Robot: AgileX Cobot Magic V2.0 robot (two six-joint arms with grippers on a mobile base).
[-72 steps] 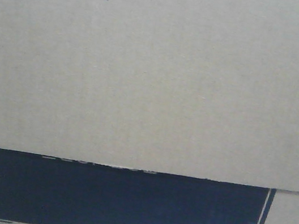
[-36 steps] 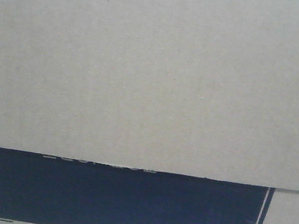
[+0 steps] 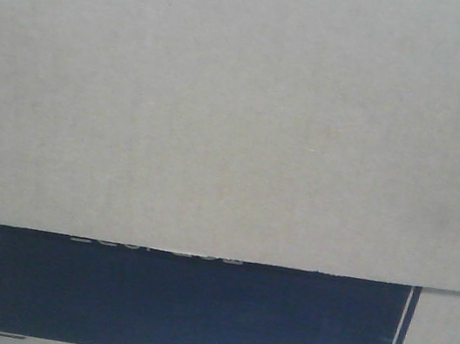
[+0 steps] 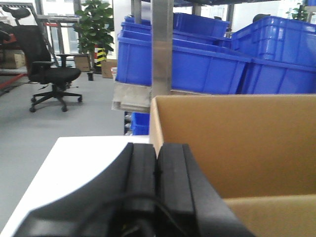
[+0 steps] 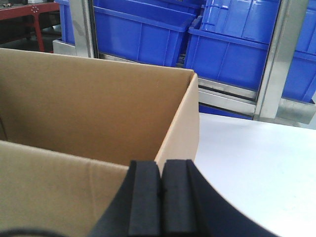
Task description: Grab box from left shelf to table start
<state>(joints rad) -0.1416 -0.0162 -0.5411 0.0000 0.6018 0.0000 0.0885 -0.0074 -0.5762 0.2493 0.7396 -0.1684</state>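
The big brown cardboard box (image 3: 240,112) fills the whole front view, so close that only its plain side shows, with a big black printed rectangle (image 3: 164,302) low down, a thin pale line by its right edge and a few pale letters peeking out along the top of the black part. In the left wrist view, the left black gripper (image 4: 156,170) sits low in the middle with its two thick black pads pressed flat together, and nothing shows between them. It is right beside the box's near corner, with the open box (image 4: 237,143) to its right and the smooth white table (image 4: 74,163) to its left. Behind the box stands the left shelf (image 4: 162,54) with its shiny silver post and bright blue plastic bins (image 4: 182,66). Far off on the grey floor are a black office chair (image 4: 47,74) and a green leafy plant (image 4: 96,22). In the right wrist view, the right black gripper (image 5: 160,197) also has its pads pushed tight together with nothing between them. It is just by the box's other corner, with the open box (image 5: 94,113) to its left and the white table (image 5: 256,163) to its right. More blue bins (image 5: 143,32) and silver rails (image 5: 227,94) sit behind.
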